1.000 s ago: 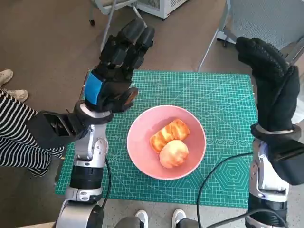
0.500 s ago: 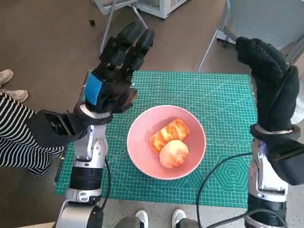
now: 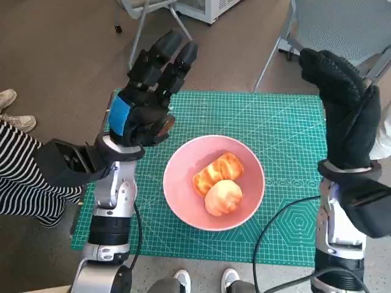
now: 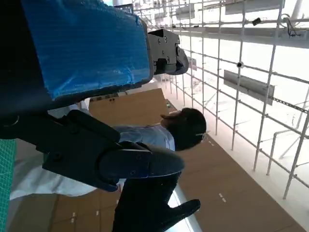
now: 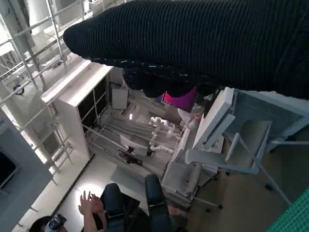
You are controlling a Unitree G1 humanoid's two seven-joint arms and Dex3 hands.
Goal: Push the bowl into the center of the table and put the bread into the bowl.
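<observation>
On the left, above the mat's edge, our left hand point(image 3: 146, 97) is raised with fingers spread, holding nothing. At the middle of the green cutting mat point(image 3: 287, 131) sits one pink bowl point(image 3: 177, 183), and we count two pieces of bread in it: a ridged roll point(image 3: 218, 171) and a round bun point(image 3: 223, 196), touching each other. To the right our gloved right hand point(image 3: 345, 107) is also lifted off the table, fingers slightly curled and apparently empty. We judge the task essentially done; the sensible finish is to draw both arms back high and wide, keeping well apart from the bowl's rim so nothing nudges it off centre.
</observation>
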